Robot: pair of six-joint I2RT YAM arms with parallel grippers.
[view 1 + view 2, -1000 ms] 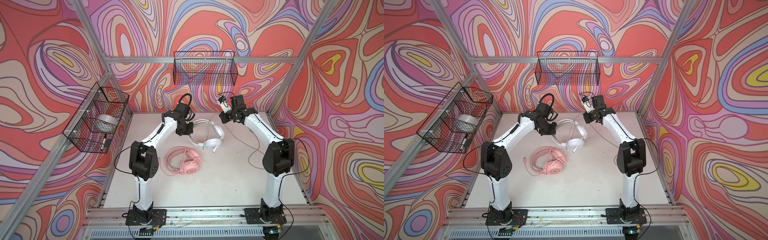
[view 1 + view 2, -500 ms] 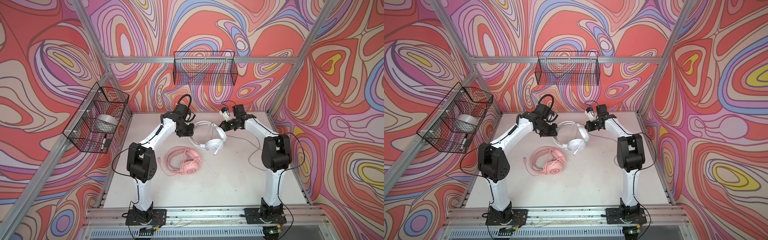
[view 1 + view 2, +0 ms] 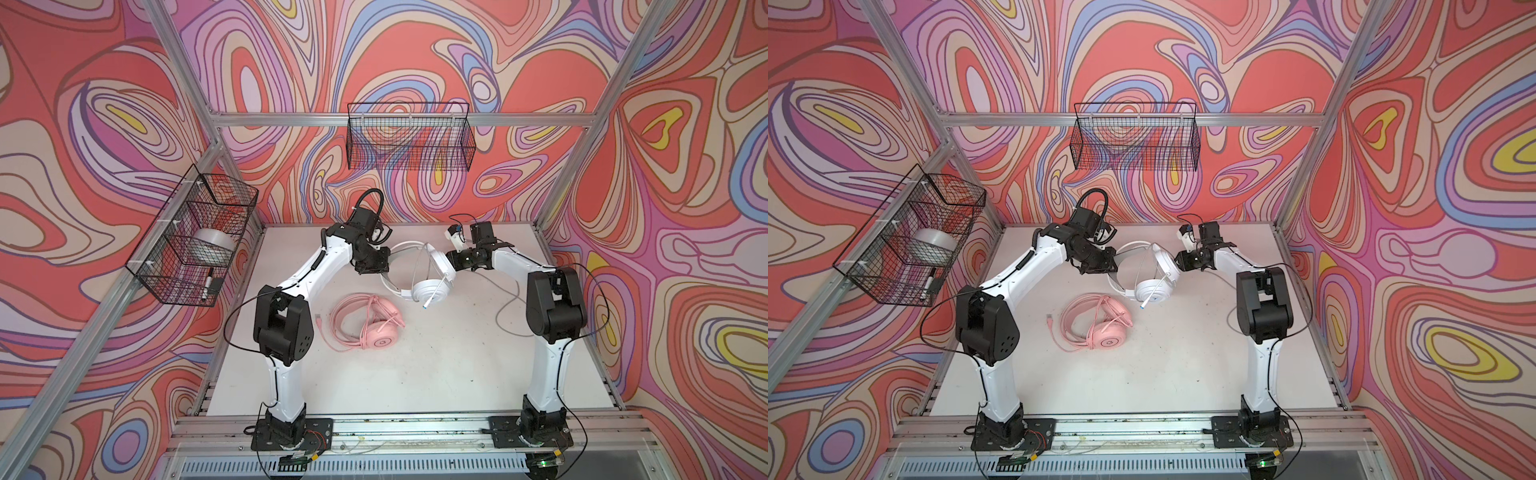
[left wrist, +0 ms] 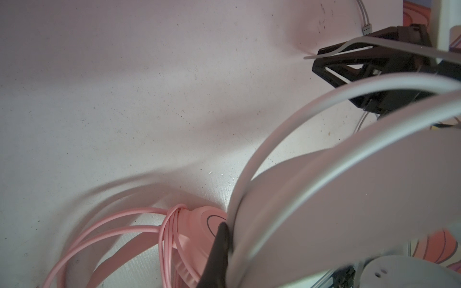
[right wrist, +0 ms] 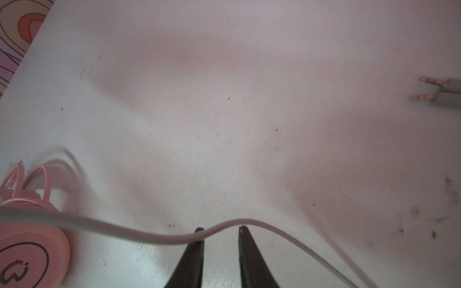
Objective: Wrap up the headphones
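Left gripper (image 3: 379,270) clenched on the white headset's (image 3: 430,291) band, holding it off the table (image 3: 436,365); right gripper (image 5: 220,229) beside its ear cup, released, cable (image 5: 169,241) draped across the tips; pink headset (image 3: 382,336) lying below the left gripper.

Place was robot test cell in lab. Aluminium-profile frame (image 3: 291,119) enclosed white bench (image 3: 436,374). Wall panels (image 3: 415,62) carried printed swirl pattern in red, pink, blue. Two white-and-black arms (image 3: 282,324) stood bolted to metal rail (image 3: 415,428) at bench's front edge, wiring exposed. Black wire baskets hung on frame: back basket (image 3: 409,141) on rear rail, side basket (image 3: 191,241) on side rail. Bench surface was scuffed, speckled.
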